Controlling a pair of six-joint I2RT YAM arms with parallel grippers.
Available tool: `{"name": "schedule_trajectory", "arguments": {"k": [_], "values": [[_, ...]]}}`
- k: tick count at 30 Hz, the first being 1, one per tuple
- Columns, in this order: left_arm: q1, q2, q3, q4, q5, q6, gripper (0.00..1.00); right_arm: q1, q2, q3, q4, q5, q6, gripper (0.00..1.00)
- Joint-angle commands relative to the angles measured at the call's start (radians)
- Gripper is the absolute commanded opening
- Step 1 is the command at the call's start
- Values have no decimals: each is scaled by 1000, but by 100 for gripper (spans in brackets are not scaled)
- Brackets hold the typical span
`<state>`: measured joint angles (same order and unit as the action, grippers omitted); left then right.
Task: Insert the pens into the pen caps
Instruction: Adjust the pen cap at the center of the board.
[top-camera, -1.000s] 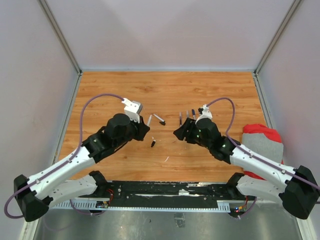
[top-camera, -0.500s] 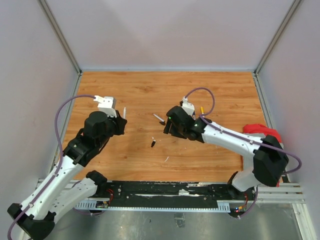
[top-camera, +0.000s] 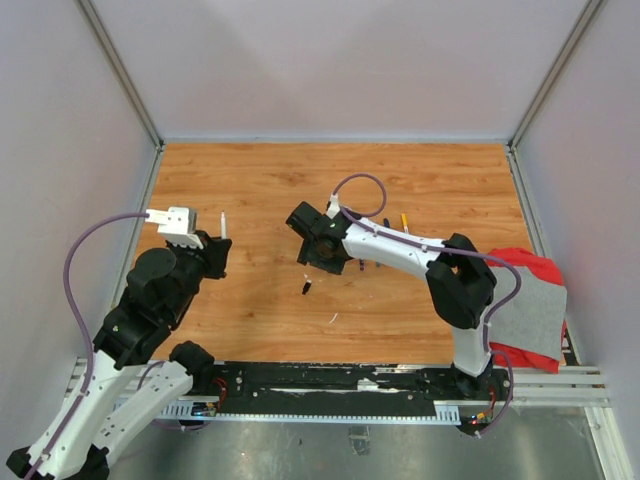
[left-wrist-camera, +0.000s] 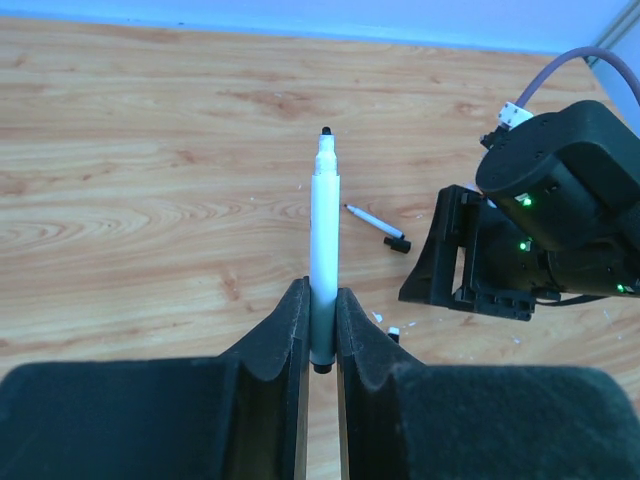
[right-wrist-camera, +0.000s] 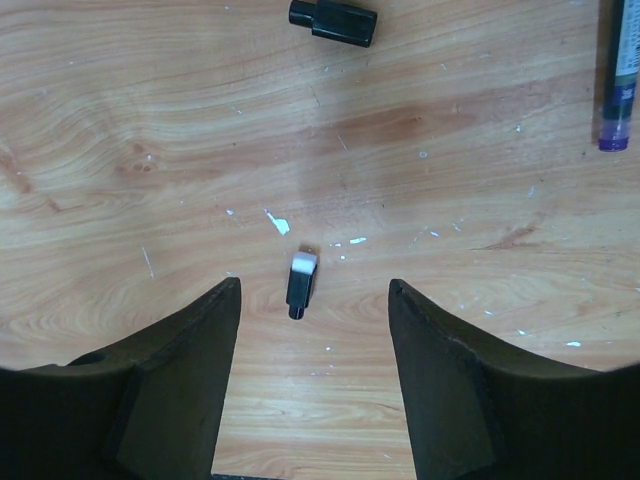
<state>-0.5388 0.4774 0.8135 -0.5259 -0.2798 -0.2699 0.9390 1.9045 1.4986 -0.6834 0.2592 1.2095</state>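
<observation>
My left hand (left-wrist-camera: 320, 330) is clamping the thin white-barrelled pen (left-wrist-camera: 324, 240), dark tip pointing far. My right hand (right-wrist-camera: 311, 292) is hovering wide over the short black tube cap (right-wrist-camera: 301, 283) on the wooden bench (right-wrist-camera: 150, 120). I should be centring it before closing.

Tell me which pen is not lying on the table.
The white pen clamped in the left hand, dark tip pointing away from it. The other pen in that view lies flat on the table.
</observation>
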Motion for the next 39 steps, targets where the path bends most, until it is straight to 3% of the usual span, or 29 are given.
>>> {"name": "schedule_trajectory", "arguments": {"k": [1,17,34,39], "values": [[5,12,4,0,-24,14,0,26,63,86,-120,-14,62,60],[4,3,-5,7,-19,21,0,66,213,162,-160,-48,159,56],[5,0,-6,9,-19,21,0,70,278,194,-160,-82,129,28],[5,1,-7,9,-21,21,0,70,263,170,-143,-92,120,12]]}}
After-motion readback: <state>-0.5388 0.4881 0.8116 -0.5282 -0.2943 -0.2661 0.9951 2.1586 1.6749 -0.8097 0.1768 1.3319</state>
